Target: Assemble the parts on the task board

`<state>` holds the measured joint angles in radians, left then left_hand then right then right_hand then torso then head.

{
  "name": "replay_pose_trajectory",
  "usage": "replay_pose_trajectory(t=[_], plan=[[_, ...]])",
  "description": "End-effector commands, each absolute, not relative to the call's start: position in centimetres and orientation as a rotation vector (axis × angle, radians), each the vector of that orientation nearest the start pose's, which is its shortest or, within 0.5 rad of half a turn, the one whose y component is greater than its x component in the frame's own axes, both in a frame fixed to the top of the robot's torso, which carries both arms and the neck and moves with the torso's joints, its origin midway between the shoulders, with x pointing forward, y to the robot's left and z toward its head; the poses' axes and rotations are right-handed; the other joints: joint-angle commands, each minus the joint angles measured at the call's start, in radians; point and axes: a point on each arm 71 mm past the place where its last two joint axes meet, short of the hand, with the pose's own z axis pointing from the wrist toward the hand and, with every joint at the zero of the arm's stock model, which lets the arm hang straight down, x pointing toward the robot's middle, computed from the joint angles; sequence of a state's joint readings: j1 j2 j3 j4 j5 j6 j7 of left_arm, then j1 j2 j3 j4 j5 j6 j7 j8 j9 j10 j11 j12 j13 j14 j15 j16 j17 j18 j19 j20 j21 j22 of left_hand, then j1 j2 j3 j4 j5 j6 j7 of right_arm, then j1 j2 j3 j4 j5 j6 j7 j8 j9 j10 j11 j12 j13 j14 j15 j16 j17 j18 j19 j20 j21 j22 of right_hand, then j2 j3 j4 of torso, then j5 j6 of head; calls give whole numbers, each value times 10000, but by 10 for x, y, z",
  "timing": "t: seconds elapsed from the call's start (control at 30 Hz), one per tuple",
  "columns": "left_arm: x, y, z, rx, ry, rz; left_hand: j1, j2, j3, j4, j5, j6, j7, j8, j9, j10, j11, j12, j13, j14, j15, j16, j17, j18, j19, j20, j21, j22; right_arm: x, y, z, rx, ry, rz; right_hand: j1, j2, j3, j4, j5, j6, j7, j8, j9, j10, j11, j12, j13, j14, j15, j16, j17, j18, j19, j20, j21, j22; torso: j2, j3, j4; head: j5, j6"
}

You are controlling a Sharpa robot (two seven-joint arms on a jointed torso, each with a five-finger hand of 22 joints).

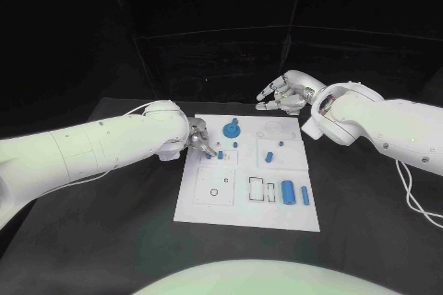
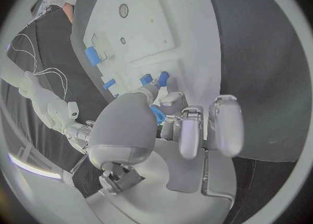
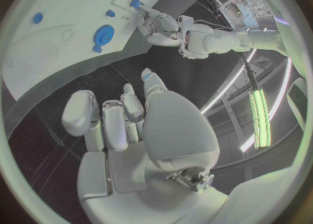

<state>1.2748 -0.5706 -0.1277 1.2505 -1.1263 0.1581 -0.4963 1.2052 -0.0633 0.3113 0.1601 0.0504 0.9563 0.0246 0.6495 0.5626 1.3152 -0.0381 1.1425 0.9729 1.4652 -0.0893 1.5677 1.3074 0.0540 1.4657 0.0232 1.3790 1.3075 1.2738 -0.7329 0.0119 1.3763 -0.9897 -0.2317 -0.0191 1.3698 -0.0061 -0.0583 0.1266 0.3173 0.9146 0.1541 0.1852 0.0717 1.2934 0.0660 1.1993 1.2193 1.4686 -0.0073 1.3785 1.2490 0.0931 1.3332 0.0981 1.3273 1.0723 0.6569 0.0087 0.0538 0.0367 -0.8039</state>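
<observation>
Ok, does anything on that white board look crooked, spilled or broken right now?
Nothing stands out. The task board lies flat, the blue parts sit on it, the left hand is at a small part, and the right hand hovers beyond its far edge.

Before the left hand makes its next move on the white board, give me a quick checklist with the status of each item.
1. Left hand over the white task board, at its left edge: ok.
2. Small blue peg below the left fingertips: not pinched.
3. Peg seated in a board hole: cannot tell; fingers hide its tip.
4. Right hand off the board, beyond its far edge: ok, nothing in it.
5. Round blue gear clear of the left hand: ok.
6. Long blue cylinder lying in the near right section, untouched: ok.
</observation>
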Motion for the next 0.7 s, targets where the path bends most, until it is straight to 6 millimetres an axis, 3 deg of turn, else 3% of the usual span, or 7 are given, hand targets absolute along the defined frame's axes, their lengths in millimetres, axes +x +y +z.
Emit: replay_pose_trajectory(t=[0.03,0.4,0.7], plan=[[524,161,-233,-542,23194,-3036,-163,-12,-163,47,-4,15,24,39,19,43,-25,31,0,1056,-60,31,2634,-19,267,-85,53,485,529,-185,-142,2070,17086,9365,-2,115,-2,39,-47,-37,-6,57,0,-24,-1,-6,-12,288,-38,-36,2,49,-43,-5,-44,-12,0,-4,3,-10,19],[527,165,-231,-934,22918,-3134,-950,-173,-1353,868,-7,0,45,93,94,21,-8,22,-29,1056,-63,31,2634,-32,291,-91,88,554,529,-186,-142,1992,17057,9281,69,136,8,34,-63,-14,-13,96,7,-42,-9,-20,-32,283,-43,-57,-20,50,-41,-8,-52,-17,1,-12,-1,-21,28],[527,170,-229,-1399,22512,-3462,-1013,-80,-2016,1268,-11,-16,17,112,132,23,-35,45,-8,1056,-89,31,2634,-35,303,-116,99,587,529,-187,-142,1998,17030,9264,70,136,7,36,-64,-17,-13,96,6,-49,-8,-28,-40,282,-44,-58,-22,52,-46,-8,-57,-27,-1,-16,-3,-28,30]])
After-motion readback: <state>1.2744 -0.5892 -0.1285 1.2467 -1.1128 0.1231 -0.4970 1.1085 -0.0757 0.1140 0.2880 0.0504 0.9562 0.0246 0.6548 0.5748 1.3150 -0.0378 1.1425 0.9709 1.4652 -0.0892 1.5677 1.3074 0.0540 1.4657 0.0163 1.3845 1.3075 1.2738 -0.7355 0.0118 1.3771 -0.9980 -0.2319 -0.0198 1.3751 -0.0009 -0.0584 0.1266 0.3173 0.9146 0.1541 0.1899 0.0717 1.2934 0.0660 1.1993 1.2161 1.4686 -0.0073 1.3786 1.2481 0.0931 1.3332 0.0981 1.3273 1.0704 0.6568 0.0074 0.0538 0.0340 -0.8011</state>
